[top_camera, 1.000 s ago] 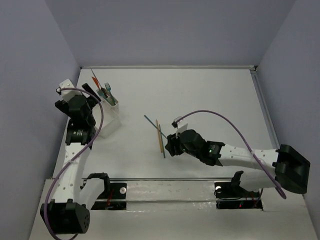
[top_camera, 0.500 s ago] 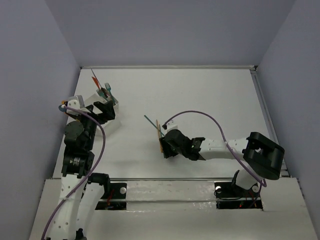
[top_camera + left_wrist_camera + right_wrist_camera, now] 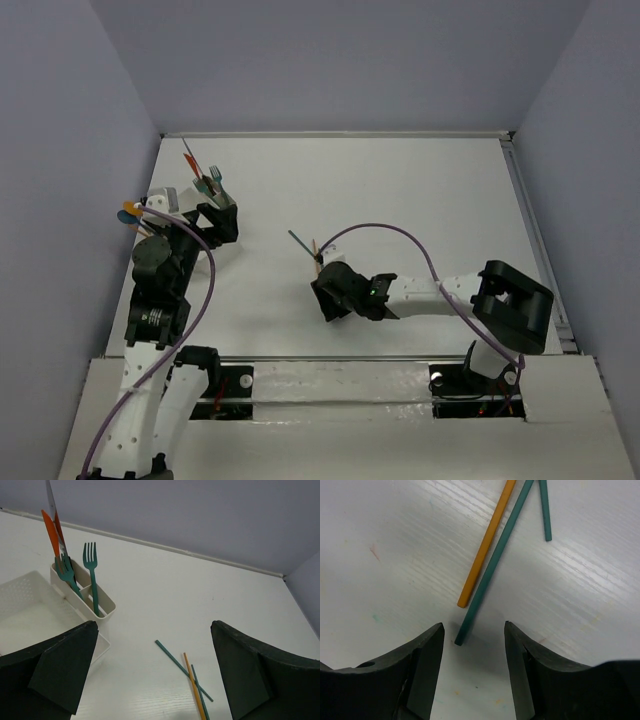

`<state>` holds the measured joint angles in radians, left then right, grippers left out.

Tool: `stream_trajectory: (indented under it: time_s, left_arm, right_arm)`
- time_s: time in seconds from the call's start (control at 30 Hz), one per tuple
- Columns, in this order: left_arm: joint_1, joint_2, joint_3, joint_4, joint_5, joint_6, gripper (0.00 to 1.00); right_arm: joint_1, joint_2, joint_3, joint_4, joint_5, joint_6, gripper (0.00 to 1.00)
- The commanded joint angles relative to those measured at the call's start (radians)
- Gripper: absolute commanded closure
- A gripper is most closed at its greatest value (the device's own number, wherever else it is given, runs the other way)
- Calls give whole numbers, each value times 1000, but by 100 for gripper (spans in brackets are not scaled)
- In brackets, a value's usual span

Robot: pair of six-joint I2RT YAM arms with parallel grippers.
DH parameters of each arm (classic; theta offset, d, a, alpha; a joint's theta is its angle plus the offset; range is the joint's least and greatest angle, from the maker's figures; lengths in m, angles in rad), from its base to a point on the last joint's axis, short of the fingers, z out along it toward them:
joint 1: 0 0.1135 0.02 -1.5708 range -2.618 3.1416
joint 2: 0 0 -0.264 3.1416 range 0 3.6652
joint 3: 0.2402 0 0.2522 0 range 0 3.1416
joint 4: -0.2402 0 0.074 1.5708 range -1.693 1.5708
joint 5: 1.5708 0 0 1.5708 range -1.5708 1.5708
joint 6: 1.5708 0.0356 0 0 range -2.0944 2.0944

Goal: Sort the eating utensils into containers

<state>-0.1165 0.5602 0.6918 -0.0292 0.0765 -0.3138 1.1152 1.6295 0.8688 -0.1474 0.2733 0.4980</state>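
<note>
**Utensil sort, late stage: three sticks left on the bench**

Left claw [image 3: 154, 650]: released, jaws spread wide, nothing between them.

Containers [image 3: 106, 611]: white organiser ahead and to the left of the left claw. A teal fork [image 3: 91, 565], a second teal fork [image 3: 64, 571], an orange utensil [image 3: 50, 532] and a grey blade [image 3: 50, 495] stood upright in the tall compartments.

Loose stock, ahead and to the right of the left claw and well apart from the containers: an orange stick [image 3: 192, 680] with a crossing teal stick [image 3: 172, 659] lying under it, and a teal stick [image 3: 492, 565] close alongside the orange one.

Right claw [image 3: 473, 635]: released and low over the bench [image 3: 420, 190]. Its jaws stood either side of the near end of the teal stick and were not closed on it. The orange stick's end lay just ahead of the gap, slightly left. The crossing teal stick lay farther ahead and right.

Progress, as judged: forks and flatware housed. Three sticks outstanding, with the first pick lined up but not made.

Surface: white bench with a faint grain, some sheen and a few small pale marks.

Room: plain lilac-grey walls [image 3: 330, 70] on three sides, with a pale strip along the far join.
</note>
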Motion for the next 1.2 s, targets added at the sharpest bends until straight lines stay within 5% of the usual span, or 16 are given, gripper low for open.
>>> stream_trajectory:
  time_s: [0.0,0.73,0.9,1.17]
  left_arm:
    - [-3,-13,8,31,31,-7,1]
    - [-3,-5,8,32,34,-13,1]
    - [-3,9,6,31,34,-16,1]
    - [-3,79,15,40,199,-77,2]
  right_arm:
    - [14,24,48,-30,12,13,44]
    - [23,87,85,-155,103,19,81]
    - [23,95,82,-144,105,25,100]
    - [23,40,116,-155,213,4,100]
